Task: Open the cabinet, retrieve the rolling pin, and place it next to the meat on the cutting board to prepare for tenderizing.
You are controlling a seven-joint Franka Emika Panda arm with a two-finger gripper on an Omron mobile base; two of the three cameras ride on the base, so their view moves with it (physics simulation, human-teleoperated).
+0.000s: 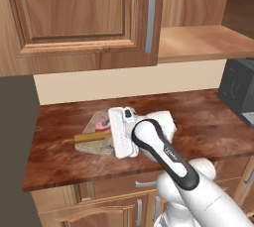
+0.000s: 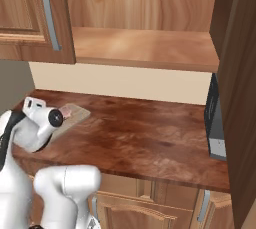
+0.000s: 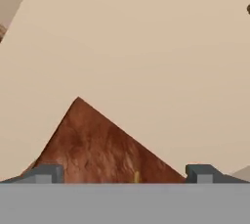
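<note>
Hovering low over the cutting board (image 1: 94,144), the tool (image 1: 120,133) sits at the near left part of the table (image 1: 208,122), its white hand tipped down toward the board. In the hand view the two finger tips (image 3: 45,173) stand wide apart with nothing between them, so the tool is released. The rolling pin (image 1: 89,137) lies across the board, its handle end sticking out toward 9 o'clock from the tool, which fits a drop just made: the spread fingers leave it free to rest. The meat (image 1: 102,121) lies on the board at about 11 o'clock from the tool, just beside the pin, so the placement looks done, in my judgement. Up at 1 o'clock the cabinet (image 2: 145,48) stands open, its shelf bare, which is where the pin presumably came from. A dark appliance (image 1: 240,89) sits at the table's far right.
</note>
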